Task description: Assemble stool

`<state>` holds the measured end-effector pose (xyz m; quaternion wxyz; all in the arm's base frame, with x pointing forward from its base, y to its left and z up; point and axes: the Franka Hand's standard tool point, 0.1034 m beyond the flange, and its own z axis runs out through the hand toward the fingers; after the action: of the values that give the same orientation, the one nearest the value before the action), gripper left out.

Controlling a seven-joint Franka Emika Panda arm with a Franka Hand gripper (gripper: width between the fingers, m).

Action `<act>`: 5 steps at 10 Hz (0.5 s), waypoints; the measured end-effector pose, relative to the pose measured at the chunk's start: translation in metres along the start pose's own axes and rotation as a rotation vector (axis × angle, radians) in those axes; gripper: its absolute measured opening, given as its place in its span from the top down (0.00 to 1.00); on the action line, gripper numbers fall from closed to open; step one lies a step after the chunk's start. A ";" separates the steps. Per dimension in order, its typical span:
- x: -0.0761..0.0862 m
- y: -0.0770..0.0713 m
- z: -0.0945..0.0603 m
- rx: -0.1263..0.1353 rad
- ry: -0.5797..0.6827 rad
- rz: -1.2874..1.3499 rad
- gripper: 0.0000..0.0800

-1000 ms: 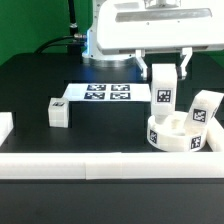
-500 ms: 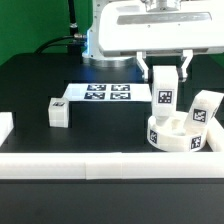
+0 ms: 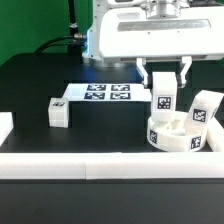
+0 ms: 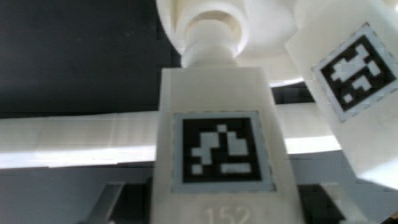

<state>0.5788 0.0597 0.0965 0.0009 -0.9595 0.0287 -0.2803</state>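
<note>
The white ring-shaped seat [image 3: 182, 133] lies at the exterior view's right, near the front rail. One leg block [image 3: 204, 109] stands tilted in the seat's right side. My gripper [image 3: 163, 75] is shut on a second tagged leg block [image 3: 163, 95] and holds it upright over the seat's left part, its lower end at the seat. In the wrist view this leg [image 4: 221, 140] fills the middle between my fingers [image 4: 116, 200], its peg end pointing at the seat [image 4: 222, 25]. A small tagged block [image 3: 58, 112] lies on the table at the exterior view's left.
The marker board [image 3: 100, 94] lies flat behind the middle. A long white rail [image 3: 100, 165] runs along the front edge. A white block [image 3: 5, 126] sits at the far left edge. The robot's white base [image 3: 150, 30] stands behind.
My gripper has moved slightly down with the leg block, closer onto the seat.
</note>
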 end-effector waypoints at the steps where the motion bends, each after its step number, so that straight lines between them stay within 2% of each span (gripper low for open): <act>1: -0.003 -0.001 0.002 0.000 -0.005 -0.002 0.58; 5: -0.005 -0.001 0.005 -0.001 0.004 -0.005 0.58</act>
<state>0.5770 0.0609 0.0895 -0.0005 -0.9590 0.0265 -0.2820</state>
